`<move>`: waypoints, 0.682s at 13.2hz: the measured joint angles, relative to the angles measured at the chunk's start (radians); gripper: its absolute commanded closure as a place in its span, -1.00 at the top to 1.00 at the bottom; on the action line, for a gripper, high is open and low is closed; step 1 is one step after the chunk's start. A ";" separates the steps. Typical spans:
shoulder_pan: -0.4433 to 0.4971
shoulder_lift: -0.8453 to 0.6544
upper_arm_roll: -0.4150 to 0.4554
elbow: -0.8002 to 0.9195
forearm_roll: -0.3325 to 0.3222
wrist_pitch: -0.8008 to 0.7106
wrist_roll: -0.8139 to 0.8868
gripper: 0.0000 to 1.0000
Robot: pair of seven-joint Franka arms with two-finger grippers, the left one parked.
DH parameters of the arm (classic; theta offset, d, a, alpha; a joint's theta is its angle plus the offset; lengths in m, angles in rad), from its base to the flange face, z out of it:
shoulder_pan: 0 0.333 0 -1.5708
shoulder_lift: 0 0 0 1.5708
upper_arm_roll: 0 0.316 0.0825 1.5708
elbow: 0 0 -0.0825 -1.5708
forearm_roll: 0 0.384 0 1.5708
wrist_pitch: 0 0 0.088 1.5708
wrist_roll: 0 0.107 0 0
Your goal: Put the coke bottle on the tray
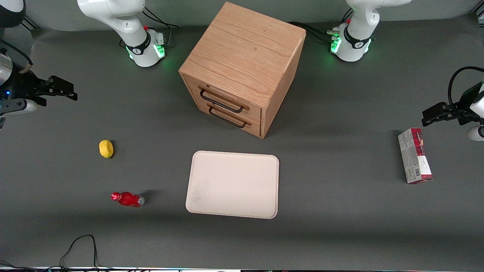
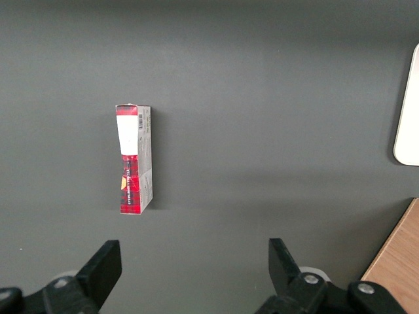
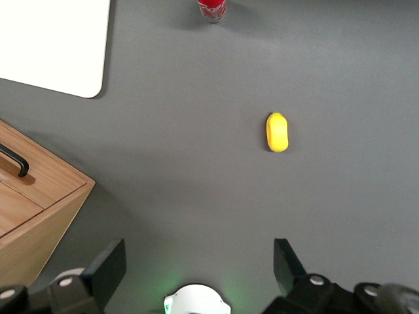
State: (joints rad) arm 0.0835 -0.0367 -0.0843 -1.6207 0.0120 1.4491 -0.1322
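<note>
The coke bottle [image 1: 127, 199] is a tiny red bottle with a red cap, standing upright on the grey table, nearer the front camera than the yellow lemon-like object [image 1: 106, 148]. Only its base end [image 3: 213, 9] shows in the right wrist view. The cream tray [image 1: 233, 184] sits flat in front of the wooden drawer cabinet [image 1: 242, 68], with nothing on it; one corner of the tray [image 3: 52, 46] shows in the right wrist view. My right gripper [image 1: 56, 90] hangs open and holds nothing, high at the working arm's end of the table, well apart from the bottle. Its fingers [image 3: 108, 265] stand wide.
A red-and-grey carton [image 1: 414, 155] lies toward the parked arm's end of the table. The lemon-like object [image 3: 277, 131] lies between my gripper and the bottle. Black cable loops [image 1: 77, 249] lie at the table's front edge. The arm bases [image 1: 145, 47] stand beside the cabinet.
</note>
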 measured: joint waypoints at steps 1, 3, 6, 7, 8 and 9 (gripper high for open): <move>0.000 0.000 0.001 0.000 0.000 0.000 0.000 1.00; 0.001 0.001 0.002 0.004 0.000 0.000 0.000 1.00; 0.001 0.020 0.003 0.039 0.000 -0.002 0.000 1.00; 0.001 0.028 0.004 0.046 0.000 -0.003 0.000 1.00; 0.001 0.036 0.005 0.051 0.000 -0.005 0.000 1.00; 0.001 0.049 0.006 0.061 0.000 -0.005 0.000 1.00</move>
State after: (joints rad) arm 0.0848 0.0123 -0.0780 -1.5596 0.0120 1.4439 -0.1323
